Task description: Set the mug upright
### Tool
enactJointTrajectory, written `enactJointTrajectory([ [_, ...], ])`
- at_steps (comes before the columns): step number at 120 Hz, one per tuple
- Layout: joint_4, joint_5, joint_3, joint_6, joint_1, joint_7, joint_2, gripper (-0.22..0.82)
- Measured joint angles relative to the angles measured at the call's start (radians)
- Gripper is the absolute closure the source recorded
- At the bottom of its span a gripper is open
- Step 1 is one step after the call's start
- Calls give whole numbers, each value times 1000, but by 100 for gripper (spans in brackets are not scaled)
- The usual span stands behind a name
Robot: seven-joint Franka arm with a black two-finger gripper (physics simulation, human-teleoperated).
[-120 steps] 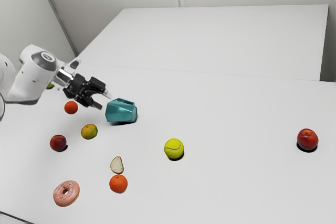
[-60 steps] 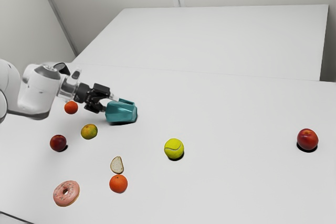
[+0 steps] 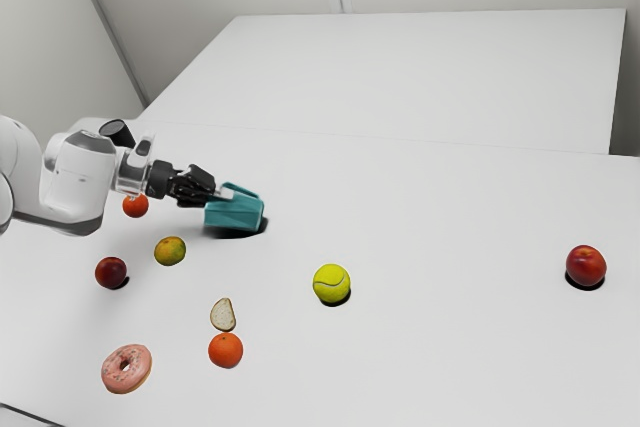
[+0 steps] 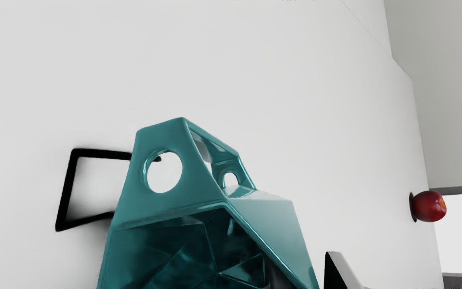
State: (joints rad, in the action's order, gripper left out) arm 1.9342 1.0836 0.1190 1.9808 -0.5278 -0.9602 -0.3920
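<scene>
While the teal mug (image 3: 234,215) is tipped on its side over the white table (image 3: 450,337), mouth toward the hand & handle up, the gripper (image 3: 222,195) has its wall pinched, one finger in the mouth, the other outside, i.e. holding the mug. Dark shadow (image 3: 238,234) shows under it. Nearest is a green-orange mandarin (image 3: 170,251), toward the exterior view's left & a bit closer to the cam; past it, a dark-red fruit (image 3: 111,272). A small orange (image 3: 136,207) sits just below the arm (image 3: 80,182) in that view. Cam side of the mug: a bread slice (image 3: 223,315) w/ a 2nd orange (image 3: 226,351) right beside it, & a pink donut (image 3: 127,369) toward the exterior view's left. Tennis ball (image 3: 331,284) is off toward the exterior view's right; red apple (image 3: 586,265) much farther that way, near the table edge in the wrist view.
</scene>
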Motion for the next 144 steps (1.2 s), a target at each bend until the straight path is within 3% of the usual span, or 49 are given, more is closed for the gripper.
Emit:
enactJointTrajectory([
  [33,0,1,3,10,0,-55,15,75],
  [68,66,-52,4,23,57,-82,181,78],
  [96,79,-344,5,59,153,11,296,79],
  [144,164,-773,21,78,276,316,431,79],
])
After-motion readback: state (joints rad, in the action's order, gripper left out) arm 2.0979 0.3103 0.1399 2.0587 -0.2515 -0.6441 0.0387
